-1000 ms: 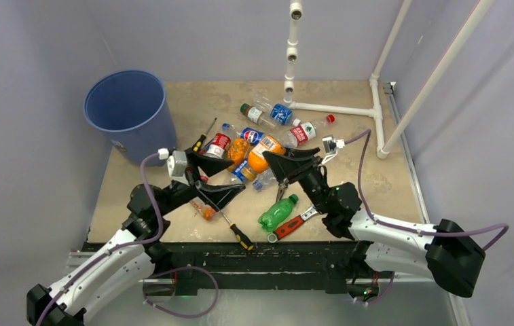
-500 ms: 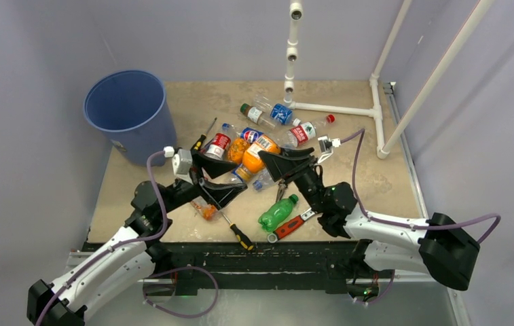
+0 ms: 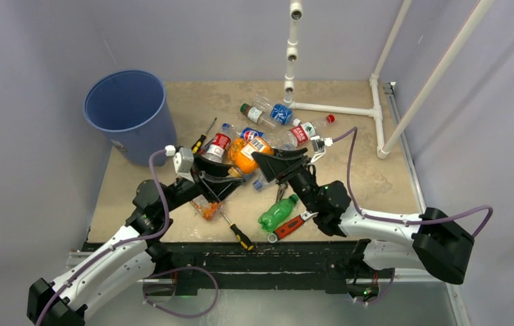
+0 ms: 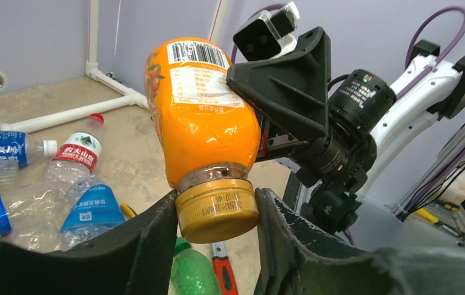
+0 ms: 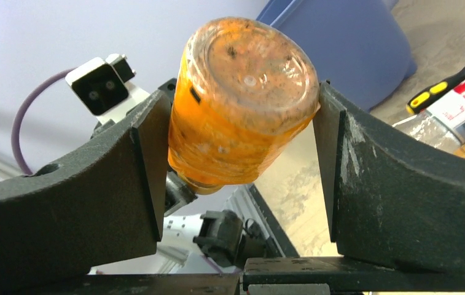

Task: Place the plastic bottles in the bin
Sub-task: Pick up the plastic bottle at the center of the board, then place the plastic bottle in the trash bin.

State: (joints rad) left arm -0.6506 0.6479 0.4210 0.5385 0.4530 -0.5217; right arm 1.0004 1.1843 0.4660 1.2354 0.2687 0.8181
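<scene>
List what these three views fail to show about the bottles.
Left wrist view: most of the green bottle, behind the left gripper and cut off by the bottom edge.
Top view: label print, too small.
Right wrist view: the label of the orange bottle, behind its own base.

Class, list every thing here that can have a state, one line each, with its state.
orange bottle, capped, held clear of the table, gripped at both ends
left gripper, shut on the bottle's cap
right gripper, shut on the bottle's body
bin, upright, open, no bottle visible inside
green bottle, capped, lying on the table
</scene>
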